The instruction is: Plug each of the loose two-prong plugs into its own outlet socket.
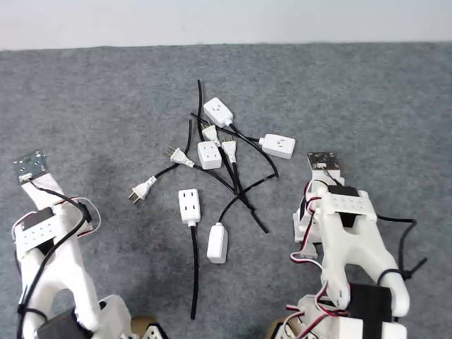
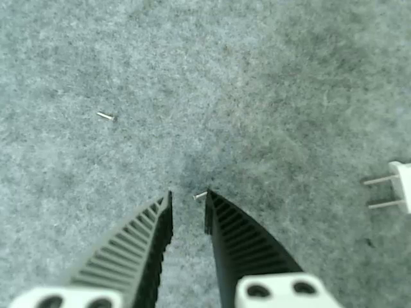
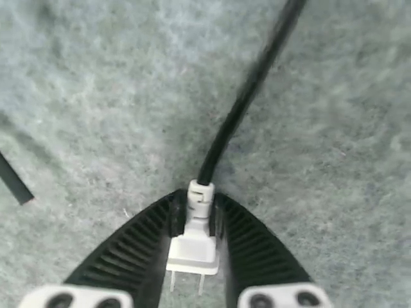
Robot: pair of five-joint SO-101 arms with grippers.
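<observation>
Grey felt-like matting (image 1: pixel 85 106) covers the table, and near its middle lies a white rectangular plastic outlet block (image 1: pixel 189 205), the handiest landmark. Well to the right of that block, the right gripper (image 3: pixel 197 199) is clamped on a white two-prong plug (image 3: pixel 192 247) by its moulded body. The prongs point back toward the wrist and the thick black cord (image 3: pixel 247 96) trails away across the matting. Gripping the body rather than the cord should, I judge, keep the prongs steady for lining up with a socket. Well to the left of the block, the left gripper (image 2: pixel 189 194) hovers low over bare matting, jaws barely parted and empty. Another loose white plug (image 2: pixel 401 186) lies between it and the block, likely its next pick
</observation>
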